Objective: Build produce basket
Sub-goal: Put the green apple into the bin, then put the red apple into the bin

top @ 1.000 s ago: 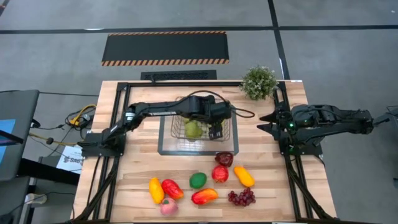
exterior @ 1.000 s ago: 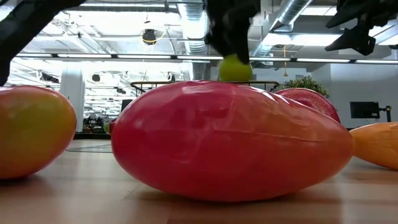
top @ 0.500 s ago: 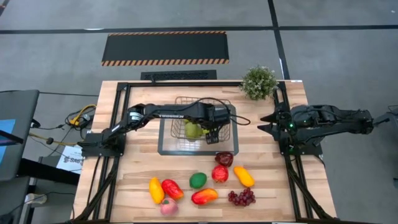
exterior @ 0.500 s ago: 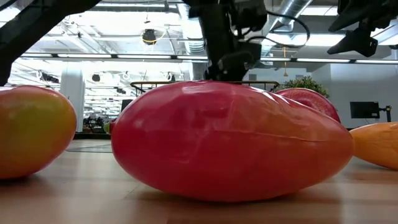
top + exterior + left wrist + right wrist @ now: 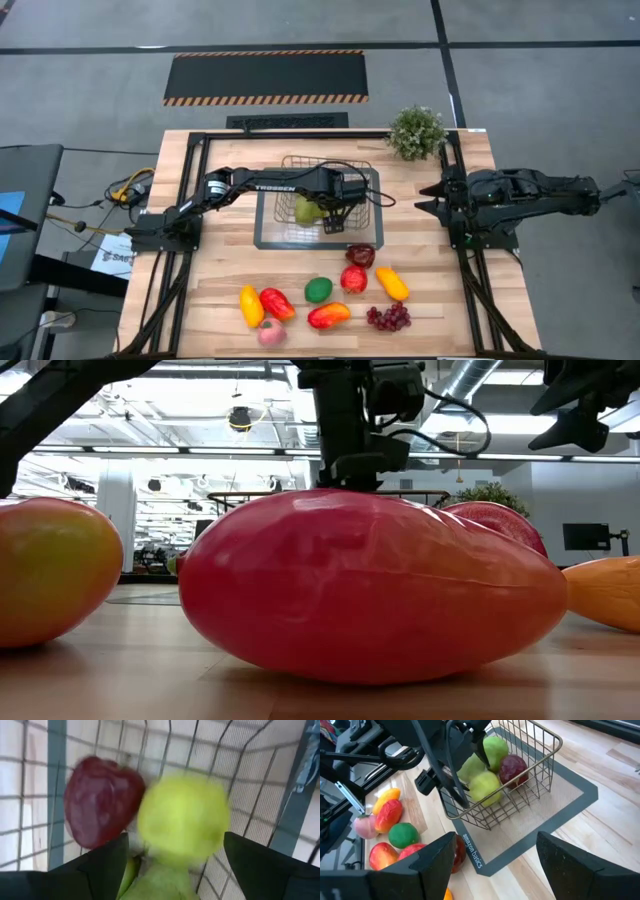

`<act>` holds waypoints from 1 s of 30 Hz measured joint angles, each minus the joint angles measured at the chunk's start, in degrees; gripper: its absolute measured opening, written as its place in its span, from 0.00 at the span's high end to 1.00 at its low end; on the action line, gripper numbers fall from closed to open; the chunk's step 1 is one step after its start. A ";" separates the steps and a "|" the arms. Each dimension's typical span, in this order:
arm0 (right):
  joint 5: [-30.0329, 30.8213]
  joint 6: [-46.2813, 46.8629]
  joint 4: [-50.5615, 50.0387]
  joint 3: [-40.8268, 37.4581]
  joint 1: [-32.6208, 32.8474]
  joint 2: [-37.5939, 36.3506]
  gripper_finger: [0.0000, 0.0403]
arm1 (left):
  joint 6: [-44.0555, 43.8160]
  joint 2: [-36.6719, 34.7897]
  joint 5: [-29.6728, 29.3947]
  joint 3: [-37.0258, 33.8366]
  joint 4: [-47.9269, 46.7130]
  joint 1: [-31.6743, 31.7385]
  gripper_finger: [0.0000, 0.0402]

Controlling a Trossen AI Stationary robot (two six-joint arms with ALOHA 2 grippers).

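Note:
The wire basket (image 5: 320,165) stands on the grey tray (image 5: 268,240) mid-table. In it lie two green fruits (image 5: 495,750), a maroon apple (image 5: 512,767) and a yellow-green fruit (image 5: 482,787). My left gripper (image 5: 338,205) hangs open just above the basket's near side. In the left wrist view the yellow-green fruit (image 5: 182,817) sits beyond its spread fingers, clear of both, beside the maroon apple (image 5: 102,807). The other produce lies on the near table, from the yellow fruit (image 5: 250,303) to the grapes (image 5: 388,317). My right gripper (image 5: 420,197) waits open at the right.
A potted plant (image 5: 416,131) stands at the far right corner. In the low view a big red fruit (image 5: 370,590) fills the foreground and hides the basket. Bare wood lies left of the tray and between the tray and the right arm.
My left gripper has come down over the basket with the yellow-green fruit, shifting slightly toward the table's left. A second ago the fruit hung between its fingers above the red fruit in the low view; now it lies loose among the other fruits in the basket.

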 joint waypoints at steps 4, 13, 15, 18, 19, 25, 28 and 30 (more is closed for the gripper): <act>0.00 -0.25 -0.01 0.02 0.02 0.00 0.26 | -0.11 0.00 0.06 0.00 -1.79 0.05 0.20; -0.02 -0.63 0.02 0.02 0.00 0.00 0.26 | -2.20 0.04 -0.87 1.92 -3.80 0.07 0.20; -0.01 -0.63 0.00 0.01 0.01 0.00 0.26 | -2.42 0.04 -0.56 3.74 -4.52 0.01 0.20; -0.02 -0.63 0.02 0.01 0.02 0.00 0.26 | -3.11 0.13 0.82 8.02 -7.33 -0.16 0.20; -0.02 -0.63 0.01 0.00 0.00 0.00 0.26 | -4.05 0.11 1.62 9.57 -7.89 -0.27 0.20; -0.02 -0.61 0.06 0.01 0.00 -0.02 0.26 | -11.51 -2.14 6.94 14.92 -9.53 -2.81 0.20; -0.02 -0.61 0.13 0.00 0.00 -0.02 0.26 | -11.34 -3.74 10.16 14.14 -10.42 -5.46 0.20; -0.02 -0.60 0.15 0.00 0.02 0.00 0.26 | -12.12 -3.93 10.34 14.10 -10.45 -7.43 0.20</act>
